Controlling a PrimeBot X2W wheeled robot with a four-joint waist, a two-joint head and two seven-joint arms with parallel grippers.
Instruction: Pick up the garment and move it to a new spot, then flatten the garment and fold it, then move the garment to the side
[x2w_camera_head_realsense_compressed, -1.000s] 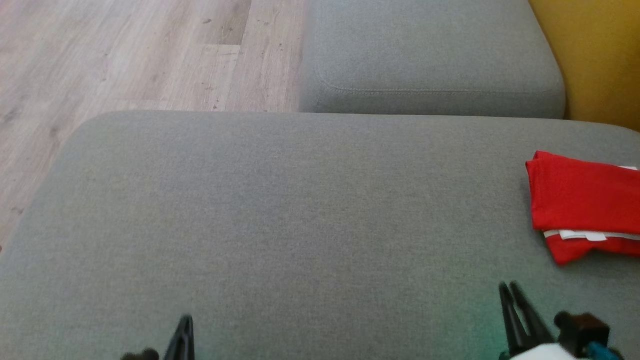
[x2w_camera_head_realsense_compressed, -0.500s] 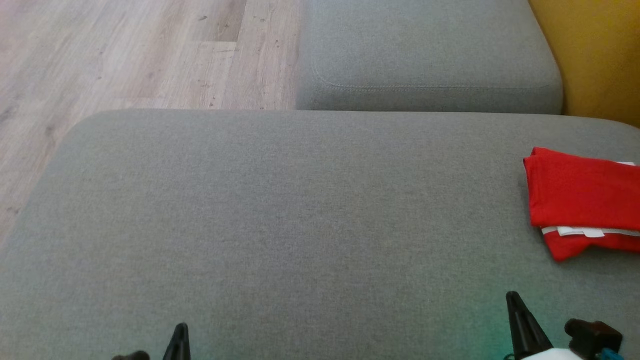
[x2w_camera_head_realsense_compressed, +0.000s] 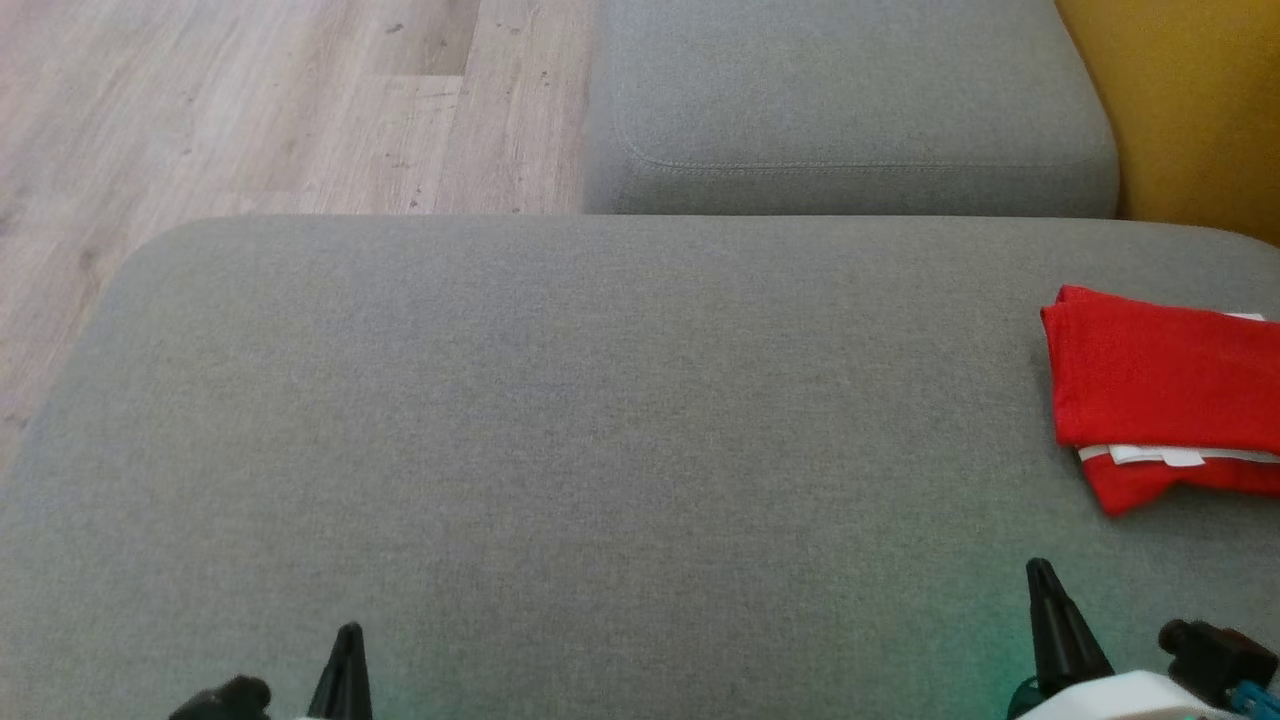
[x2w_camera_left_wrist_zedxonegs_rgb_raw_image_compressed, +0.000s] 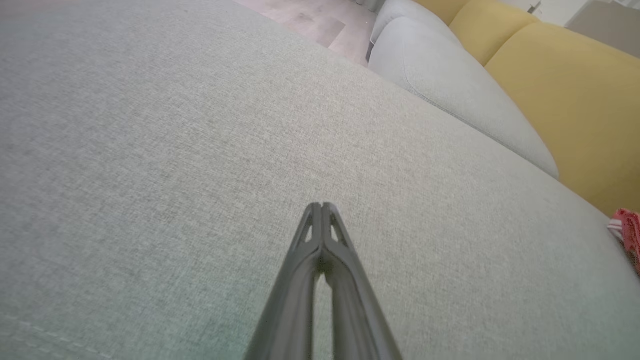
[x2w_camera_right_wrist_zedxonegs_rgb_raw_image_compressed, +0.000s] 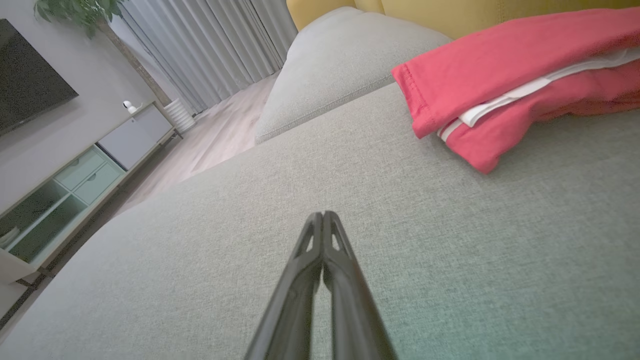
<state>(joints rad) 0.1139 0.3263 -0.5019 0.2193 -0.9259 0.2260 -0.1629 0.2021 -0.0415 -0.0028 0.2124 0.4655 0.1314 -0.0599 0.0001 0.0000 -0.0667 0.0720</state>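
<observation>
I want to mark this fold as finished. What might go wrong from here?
1. The right tool, shut and empty, points towards the garment; a careless sweep could catch its near corner and drag it.
2. The fold looks loose: white trim pokes out between the red layers, so a nudge may open it.
3. The garment runs past the head view's right edge, so how near it lies to the cushion edge cannot be told; it might slip.
</observation>
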